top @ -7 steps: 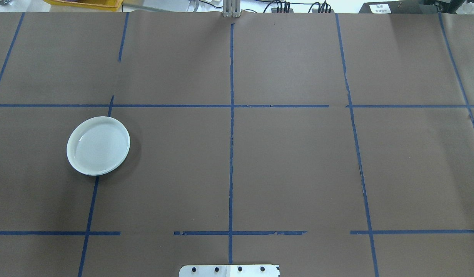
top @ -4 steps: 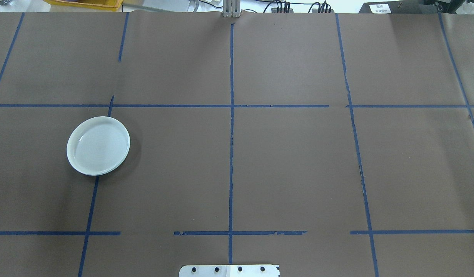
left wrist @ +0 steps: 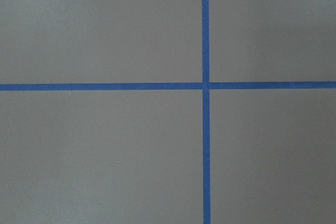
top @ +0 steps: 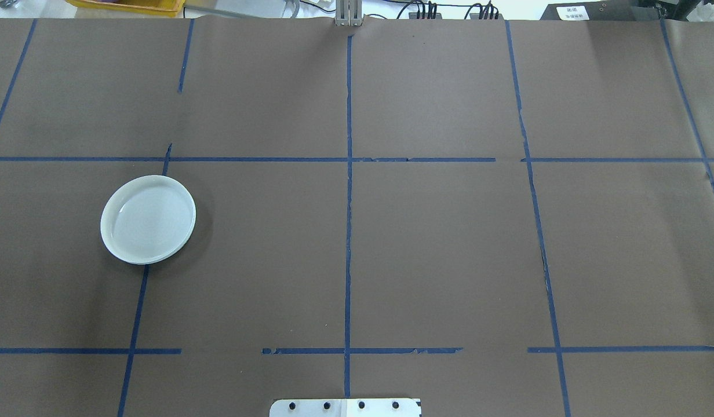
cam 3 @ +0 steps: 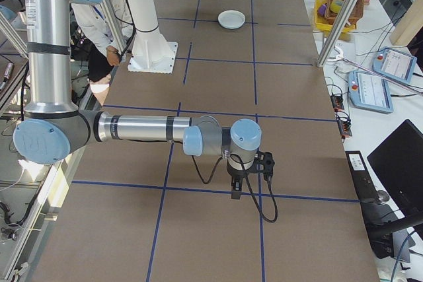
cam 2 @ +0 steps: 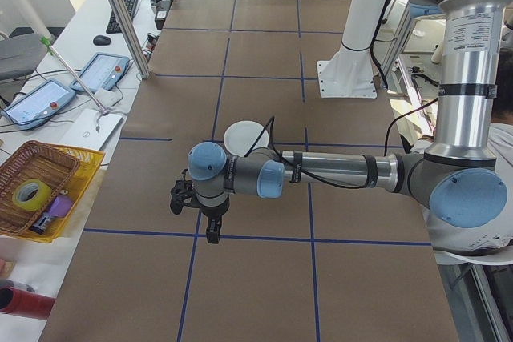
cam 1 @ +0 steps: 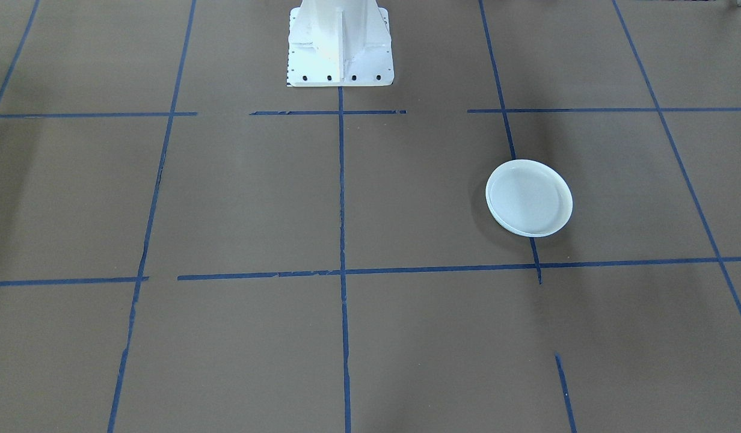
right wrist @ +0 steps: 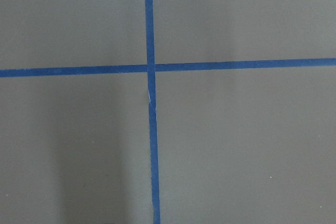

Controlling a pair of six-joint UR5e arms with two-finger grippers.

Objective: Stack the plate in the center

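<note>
A pale round plate (top: 148,219) lies left of the table's middle, across a blue tape line; it also shows as plate (cam 1: 528,197), plate (cam 2: 243,134) and plate (cam 3: 232,19). Whether it rests on another plate or on the table I cannot tell. My left gripper (cam 2: 212,236) hangs over a tape cross, well short of the plate. My right gripper (cam 3: 234,193) hangs over a tape cross at the table's other end. Whether either is open or shut I cannot tell. Both wrist views hold only paper and tape.
Brown paper with a blue tape grid (top: 348,159) covers the table. The robot's white base (cam 1: 339,45) stands at the robot's edge. A yellow basket (cam 2: 40,190) and tablets (cam 2: 100,72) sit on a side desk. A person (cam 3: 99,24) sits behind the base.
</note>
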